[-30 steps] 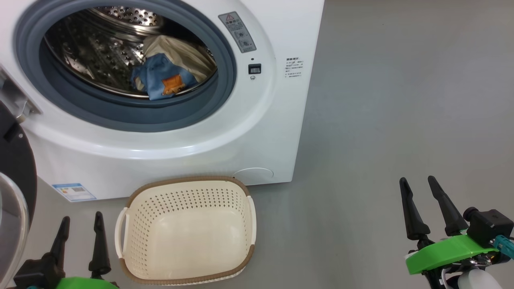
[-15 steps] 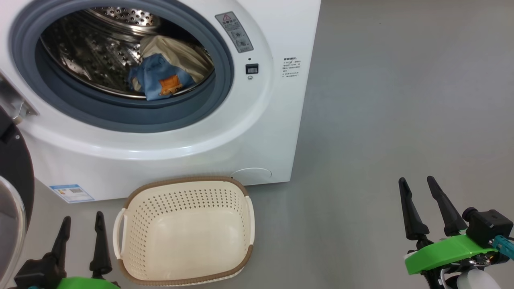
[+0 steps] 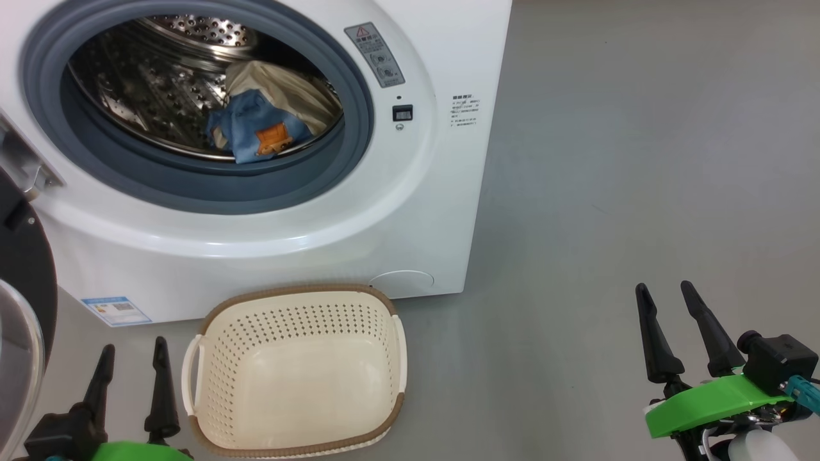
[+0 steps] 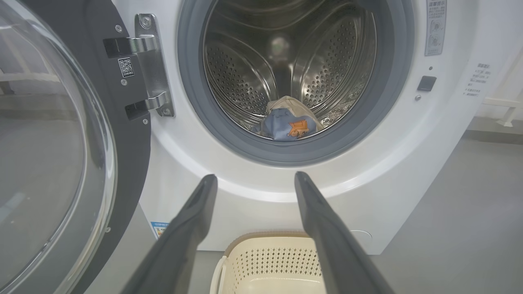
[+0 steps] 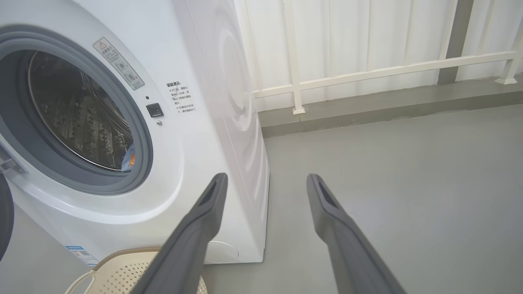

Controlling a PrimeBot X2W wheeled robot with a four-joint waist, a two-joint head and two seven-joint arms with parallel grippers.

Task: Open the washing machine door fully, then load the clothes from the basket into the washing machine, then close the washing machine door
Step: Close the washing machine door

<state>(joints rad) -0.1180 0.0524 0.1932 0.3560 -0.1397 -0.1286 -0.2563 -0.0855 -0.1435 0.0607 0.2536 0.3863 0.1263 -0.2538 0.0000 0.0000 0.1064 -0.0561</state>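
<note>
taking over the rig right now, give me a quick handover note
Left tool: open, empty, low beside the basket.
Right tool: open, empty, above the floor to the right of the washing machine.
Clothes: the blue and cream pieces lie in the drum.
Basket: empty, on the floor in front of the machine.
Washing machine door: swung open on the left.
Done: door opened, clothes loaded.
Left: close the door.
</note>
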